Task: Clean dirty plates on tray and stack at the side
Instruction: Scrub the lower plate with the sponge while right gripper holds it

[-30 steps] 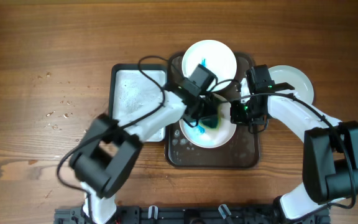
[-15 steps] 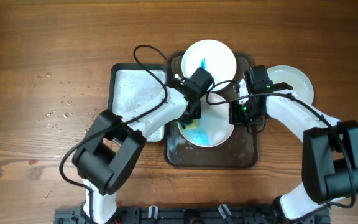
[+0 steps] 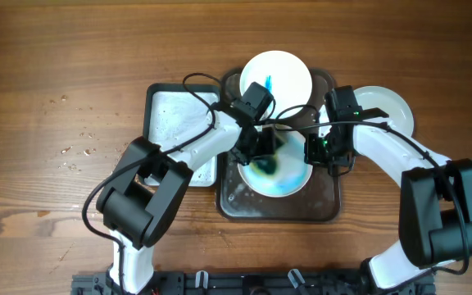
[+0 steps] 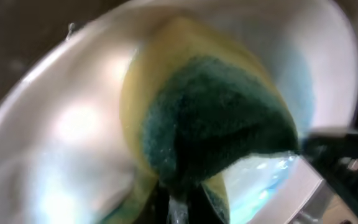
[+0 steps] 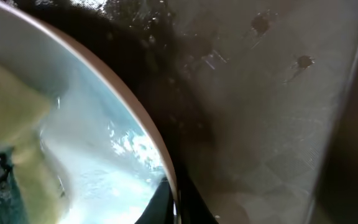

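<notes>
the left hand [image 3: 262, 150] is clamped narrow on a yellow sponge with a dark green scouring face [image 4: 219, 127]. its fingers pinch the sponge's lower end at the bottom edge of the left wrist view. the green face is turned up near the middle of a white round plate filmed with pale blue suds [image 3: 292, 180]. the right hand [image 3: 322, 150] is closed on that plate's right rim. in the right wrist view the rim runs down into the dark fingers [image 5: 166, 202] at the lower edge, and wet blue film lies on the plate's inner side.

the sudsy plate sits in the near half of a dark brown rectangular tray [image 3: 328, 205] whose floor is wet with droplets. in the far half of that tray lies a second white plate with a bright blue streak [image 3: 289, 82]. just right of the tray, on the brown wooden counter [image 3: 56, 65], rests a clean white plate [image 3: 392, 106], partly under the right arm. against the tray's left side is a dark-rimmed tray with a white foamy floor [image 3: 170, 123].
</notes>
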`<move>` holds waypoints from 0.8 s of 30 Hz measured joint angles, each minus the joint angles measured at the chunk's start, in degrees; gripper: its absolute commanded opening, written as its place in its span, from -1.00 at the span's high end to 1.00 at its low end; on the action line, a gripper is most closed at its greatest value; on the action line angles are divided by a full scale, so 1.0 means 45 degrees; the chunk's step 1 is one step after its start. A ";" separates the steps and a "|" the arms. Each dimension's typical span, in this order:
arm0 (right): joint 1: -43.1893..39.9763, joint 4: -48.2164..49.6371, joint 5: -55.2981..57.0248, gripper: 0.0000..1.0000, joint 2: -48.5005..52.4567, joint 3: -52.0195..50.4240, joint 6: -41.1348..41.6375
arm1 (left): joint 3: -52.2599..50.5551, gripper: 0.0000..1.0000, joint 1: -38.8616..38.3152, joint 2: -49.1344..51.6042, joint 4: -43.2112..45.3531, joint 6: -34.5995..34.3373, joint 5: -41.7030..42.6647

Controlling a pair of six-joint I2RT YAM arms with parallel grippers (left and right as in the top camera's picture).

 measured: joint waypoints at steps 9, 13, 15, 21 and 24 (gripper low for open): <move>0.0126 -0.0063 -0.0262 0.91 0.0015 0.0000 -0.0015 | 0.0257 0.92 -0.0529 -0.0359 -0.2618 0.0034 -0.4702; 0.0214 -0.0058 -0.0525 0.91 0.0053 0.0000 -0.0010 | 0.0214 0.92 -0.0282 -0.0374 -0.2234 -0.0015 -0.5013; 0.0214 -0.0063 -0.0520 0.91 0.0053 0.0000 -0.0005 | 0.0121 0.92 -0.0058 -0.0398 -0.1588 0.0141 -0.4575; -0.0097 -0.0214 -0.0180 0.91 0.0049 0.0010 0.0282 | -0.0291 0.92 0.0418 -0.0121 0.2040 0.0729 -0.1137; -0.0107 -0.0204 -0.0083 0.91 0.0049 0.0015 0.0325 | -0.0301 0.92 -0.0209 0.0039 0.2671 0.0806 -0.0393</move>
